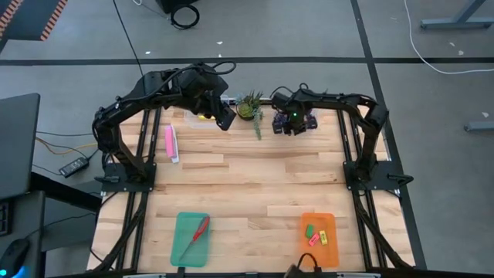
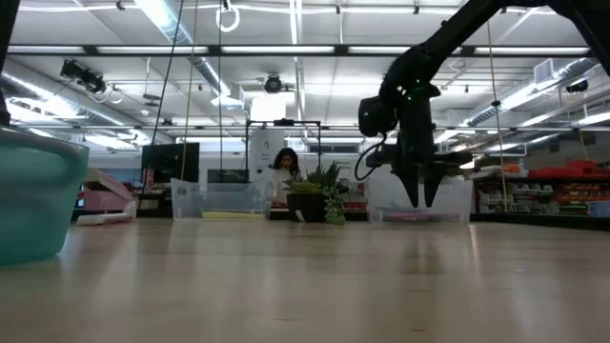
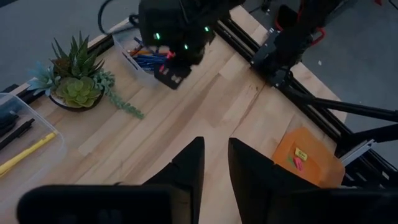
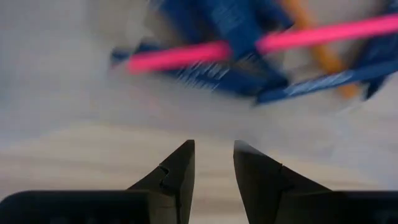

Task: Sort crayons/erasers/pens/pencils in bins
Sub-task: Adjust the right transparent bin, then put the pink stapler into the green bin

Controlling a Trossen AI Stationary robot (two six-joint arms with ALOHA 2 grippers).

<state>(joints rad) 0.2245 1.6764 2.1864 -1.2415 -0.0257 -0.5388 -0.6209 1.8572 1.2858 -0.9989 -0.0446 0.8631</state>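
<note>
Right gripper [image 4: 213,163], fingers apart and empty, hovers just before the pens [image 4: 249,43]

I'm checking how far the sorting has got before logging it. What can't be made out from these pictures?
- Clear tub of blue pens: high view, the right gripper hangs over it; right wrist view, contents blurred.
- Pencil tub: high view, left arm covers it; left wrist view, cut by the edge.
- Erasers on the orange tray: too small to count surely.
</note>
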